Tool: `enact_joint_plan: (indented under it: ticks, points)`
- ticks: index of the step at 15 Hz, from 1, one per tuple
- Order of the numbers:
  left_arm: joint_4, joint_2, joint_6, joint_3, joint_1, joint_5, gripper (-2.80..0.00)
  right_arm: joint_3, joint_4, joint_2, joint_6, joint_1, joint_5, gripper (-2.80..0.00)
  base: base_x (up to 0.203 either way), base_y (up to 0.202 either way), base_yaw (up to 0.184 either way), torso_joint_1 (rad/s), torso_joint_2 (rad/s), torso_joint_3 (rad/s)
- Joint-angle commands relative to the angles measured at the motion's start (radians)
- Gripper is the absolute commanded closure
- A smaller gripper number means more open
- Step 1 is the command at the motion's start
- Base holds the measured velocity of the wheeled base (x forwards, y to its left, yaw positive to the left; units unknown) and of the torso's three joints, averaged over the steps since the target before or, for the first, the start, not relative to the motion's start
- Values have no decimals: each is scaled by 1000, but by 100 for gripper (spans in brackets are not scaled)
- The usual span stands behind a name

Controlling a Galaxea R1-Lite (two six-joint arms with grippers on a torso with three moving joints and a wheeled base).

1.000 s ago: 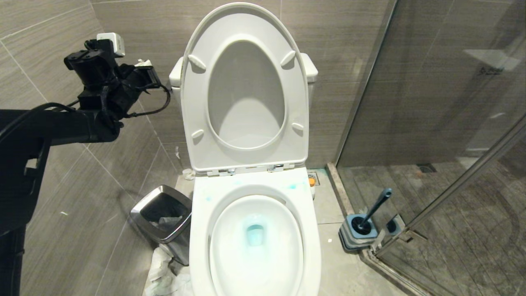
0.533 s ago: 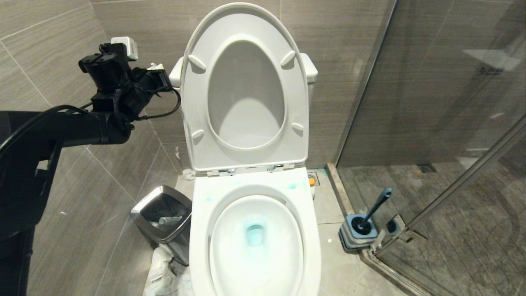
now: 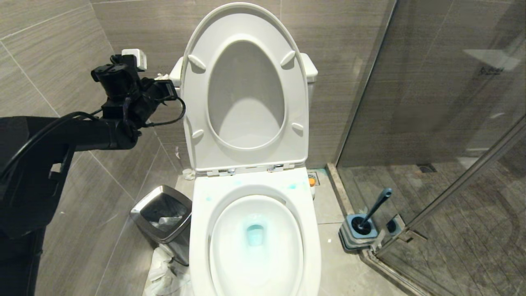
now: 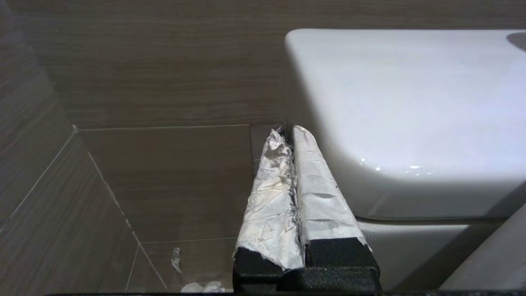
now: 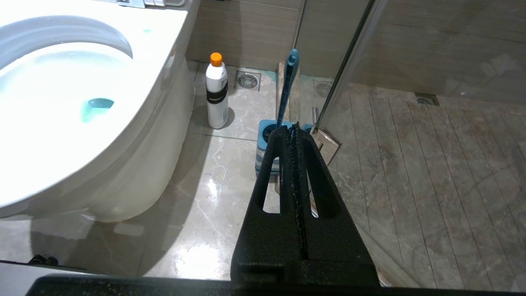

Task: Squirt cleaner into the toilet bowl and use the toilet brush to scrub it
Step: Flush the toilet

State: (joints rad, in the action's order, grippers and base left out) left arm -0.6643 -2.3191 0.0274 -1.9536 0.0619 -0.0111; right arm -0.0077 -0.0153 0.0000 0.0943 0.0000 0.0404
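The toilet bowl (image 3: 199, 246) stands open, its seat and lid (image 3: 245, 24) raised against the cistern. Turquoise cleaner (image 3: 254, 235) tints the water, and pale blue smears (image 3: 292, 186) mark the back of the rim. My left gripper (image 3: 165, 80) is raised beside the cistern's left corner (image 4: 411, 102). It is shut and empty, with white-wrapped fingers (image 4: 320, 193). The right gripper (image 5: 291, 129) shows only in its wrist view: shut, empty, well above the floor, aimed at the toilet brush (image 5: 287, 86). The toilet brush (image 3: 376, 209) stands in its blue striped holder (image 3: 356, 236).
A white bottle with an orange cap (image 5: 217, 92) stands on the floor between bowl and brush holder. A steel-rimmed bin (image 3: 162, 218) sits left of the bowl, with crumpled paper (image 3: 164, 275) below it. The glass shower door (image 3: 452, 123) closes off the right.
The left arm has moved slightly down and to the right, staying beside the cistern, with the gripper still shut. Nothing else has moved.
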Motion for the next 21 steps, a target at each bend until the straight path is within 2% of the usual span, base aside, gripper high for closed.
enact_joint_plan:
  ticks: [1, 5, 8, 10, 14, 21]
  points:
    - [-2, -17, -10, -1, -7, -1, 0, 0, 0, 2, 1, 0, 1, 0, 0, 0, 0, 0, 0, 0]
    - [112, -21, -50, -1, -26, -9, 0, 0, 0, 2, 1, 0, 1, 0, 0, 0, 0, 0, 0, 0]
    - [166, -37, -58, -1, -27, -13, 0, 0, 0, 2, 1, 0, 1, 0, 0, 0, 0, 0, 0, 0]
    - [181, -50, -85, -1, -22, -13, 0, 0, 0, 2, 1, -1, 1, 0, 0, 0, 0, 0, 0, 0]
    - [184, -84, -126, -19, -12, -84, 0, 0, 0, 2, 1, 0, 1, 0, 0, 0, 0, 0, 0, 0]
    - [183, -95, -127, -18, 3, -82, 0, 0, 0, 2, 1, 0, 1, 0, 0, 0, 0, 0, 0, 0]
